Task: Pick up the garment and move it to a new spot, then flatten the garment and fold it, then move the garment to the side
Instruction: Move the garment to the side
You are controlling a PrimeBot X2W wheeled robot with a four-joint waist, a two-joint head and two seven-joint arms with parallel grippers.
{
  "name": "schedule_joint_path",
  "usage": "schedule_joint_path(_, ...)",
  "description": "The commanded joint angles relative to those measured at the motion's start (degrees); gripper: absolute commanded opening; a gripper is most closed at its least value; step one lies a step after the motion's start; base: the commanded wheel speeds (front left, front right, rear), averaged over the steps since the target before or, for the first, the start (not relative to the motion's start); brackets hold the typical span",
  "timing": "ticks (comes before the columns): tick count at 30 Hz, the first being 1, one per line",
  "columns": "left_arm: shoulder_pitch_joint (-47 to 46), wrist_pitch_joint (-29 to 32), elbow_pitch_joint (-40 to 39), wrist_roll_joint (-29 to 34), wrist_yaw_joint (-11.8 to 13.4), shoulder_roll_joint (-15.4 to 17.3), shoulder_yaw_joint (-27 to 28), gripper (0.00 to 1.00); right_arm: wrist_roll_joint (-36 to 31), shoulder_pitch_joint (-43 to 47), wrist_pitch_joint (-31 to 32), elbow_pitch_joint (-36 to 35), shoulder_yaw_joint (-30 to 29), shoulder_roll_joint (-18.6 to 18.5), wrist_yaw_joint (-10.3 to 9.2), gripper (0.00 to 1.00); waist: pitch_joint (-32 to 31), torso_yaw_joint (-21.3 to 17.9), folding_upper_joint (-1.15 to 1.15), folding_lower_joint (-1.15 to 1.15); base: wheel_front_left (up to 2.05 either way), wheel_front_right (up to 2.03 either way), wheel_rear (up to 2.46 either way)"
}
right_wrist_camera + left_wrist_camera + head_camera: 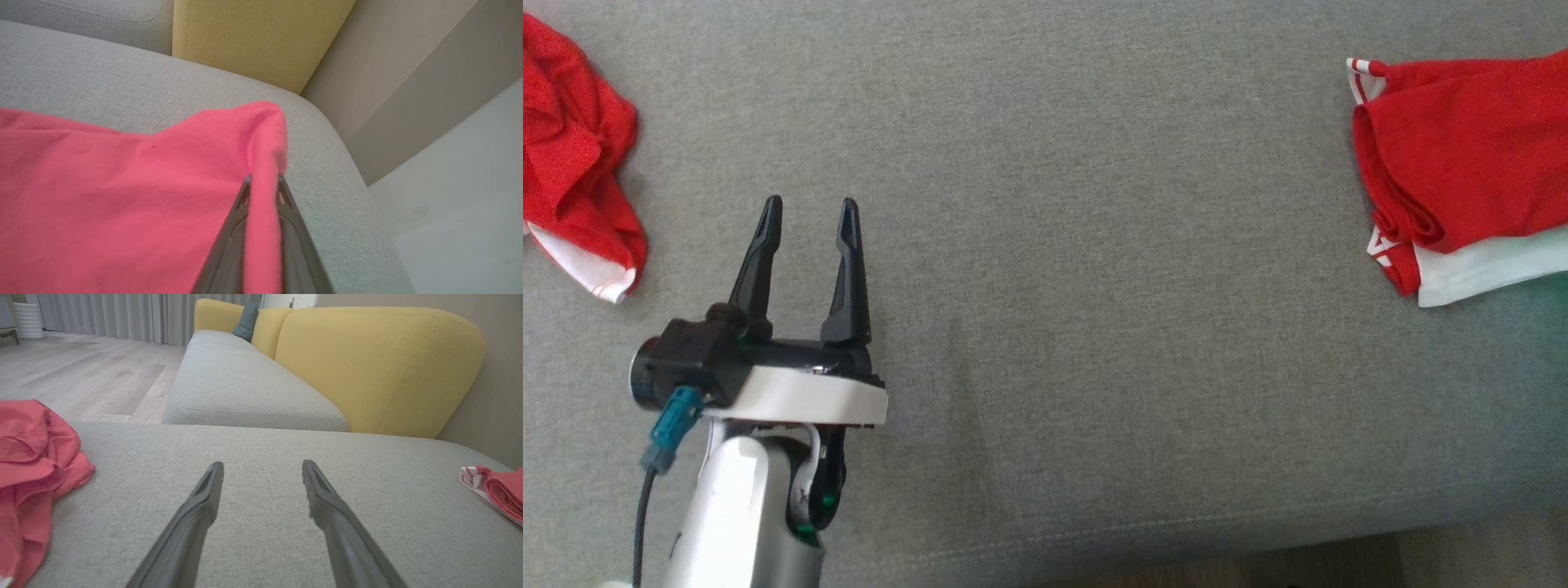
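Two dark fingers (848, 278) of the left claw (810, 204) stood spread wide at the lower left of the head view, gripping nothing, over a grey sofa seat (1111, 343). The left wrist view showed the same claw (262, 465) with bare grey fabric between its tips.

At the right, the right claw (264, 179) was pressed together on a raised fold of the folded garment (122, 196), with red cloth running down between its two fingers. The rest of the garment spread across the lower left of the right wrist view and lay on the seat, close to the rounded corner of the cushion.

In the head view the folded garment (1462, 155) sat at the right edge of the frame, red on top with a white layer below and red-and-white trim at its left corners. A crumpled garment (572, 163), also red with a white hem, lay at the left edge, well apart from it. The left claw stood between the two, nearer the crumpled one.

Beyond the seat, in the left wrist view, a yellow backrest (367, 367) rose at the upper right, with a teal cushion (246, 320) against it farther along. Pale wood flooring (81, 371) and grey curtains (122, 314) filled the upper left.
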Motion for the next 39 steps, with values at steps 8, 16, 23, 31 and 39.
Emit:
schedule_joint_path(8, -1.91, -0.29, -1.61, 0.07, -0.18, 0.32, 1.03, 1.0, -0.91, -0.69, -1.09, -3.49, -1.33, 1.27, -0.04, 1.0, 0.01, -0.45, 0.0, 0.0, 0.0, 0.0, 0.0)
schedule_joint_path(16, -1.68, -0.29, -1.0, -0.84, 0.02, 0.32, 0.71, 1.0, -0.78, -1.02, -1.89, -6.35, -0.85, 2.9, -0.04, 1.0, -1.82, -0.26, 0.0, 0.0, 0.0, 0.0, 0.0)
schedule_joint_path(23, -0.17, -0.29, -1.01, -2.25, 1.06, 0.32, 1.0, 1.0, 1.18, -0.16, -2.12, -12.04, 2.16, 9.45, -0.04, 1.0, -6.5, 0.18, 0.0, 0.0, 0.0, 0.0, 0.0)
schedule_joint_path(31, 2.94, -0.29, -2.22, -3.55, 2.49, 0.32, 2.22, 1.0, 5.63, 5.29, -3.64, -21.07, 5.36, 19.32, -0.04, 1.0, -12.64, 1.47, 0.0, 0.0, 0.0, 0.0, 0.0)
schedule_joint_path(39, 6.34, -0.29, -3.09, -4.42, 3.32, 0.32, 1.45, 1.0, 7.56, 17.74, -5.21, -30.18, 8.4, 24.42, -0.04, 1.0, -16.6, 3.4, 0.0, 0.0, 0.0, 0.0, 0.0)
